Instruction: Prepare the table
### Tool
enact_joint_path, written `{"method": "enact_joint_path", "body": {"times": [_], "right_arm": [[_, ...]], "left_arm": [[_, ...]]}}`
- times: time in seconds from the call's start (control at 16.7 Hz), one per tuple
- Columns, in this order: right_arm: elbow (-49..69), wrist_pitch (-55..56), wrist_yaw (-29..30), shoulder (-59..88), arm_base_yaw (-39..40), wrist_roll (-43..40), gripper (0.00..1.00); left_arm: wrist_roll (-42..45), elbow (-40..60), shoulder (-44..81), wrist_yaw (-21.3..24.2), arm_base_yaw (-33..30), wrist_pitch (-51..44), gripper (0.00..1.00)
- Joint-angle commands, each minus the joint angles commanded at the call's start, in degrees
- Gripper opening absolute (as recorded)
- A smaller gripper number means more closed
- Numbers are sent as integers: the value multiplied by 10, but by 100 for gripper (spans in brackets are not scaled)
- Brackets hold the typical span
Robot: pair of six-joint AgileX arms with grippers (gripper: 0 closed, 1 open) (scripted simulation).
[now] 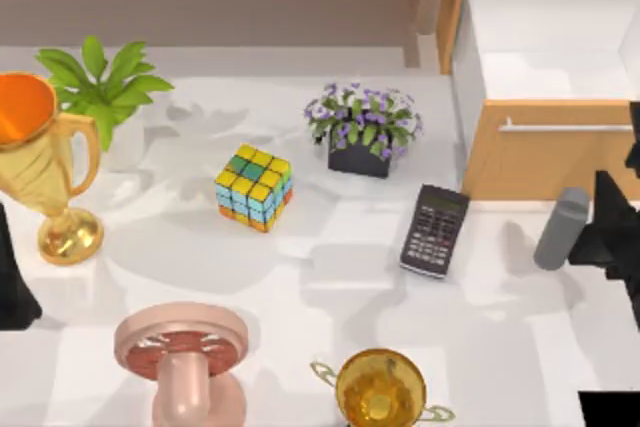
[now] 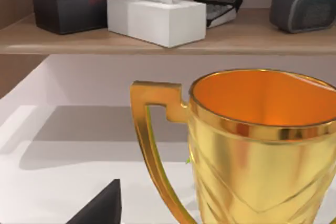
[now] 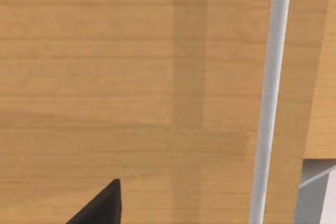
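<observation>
The table (image 1: 330, 277) spans the whole top view, cluttered. Our right gripper (image 1: 612, 232) sits at its right edge, facing the open drawer's front (image 3: 131, 77) and silver handle (image 3: 270, 98); whether it grips anything we cannot tell. We advise squaring to the handle. The left arm (image 1: 12, 287) is parked at the left edge.

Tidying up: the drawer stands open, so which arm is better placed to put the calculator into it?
Probably the right arm: it sits at the table's right edge beside the open drawer, with the calculator nearby. The left arm is parked far left, by the trophy.
</observation>
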Motion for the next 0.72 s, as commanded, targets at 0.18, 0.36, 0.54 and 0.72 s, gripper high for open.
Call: {"method": "enact_joint_path", "body": {"times": [0.18,0.36,0.54,0.72], "right_arm": [[1,-2,-1,2,3,1,100],[20,-15,-7,4,-7,0,100],[49,-40,-20,9,-20,0,100],[54,-44,-22,9,-22,0,100]], "left_arm": [[0,0,0,0,0,0,100],[0,0,0,0,0,0,100],[0,0,0,0,0,0,100],[0,0,0,0,0,0,100]]}}
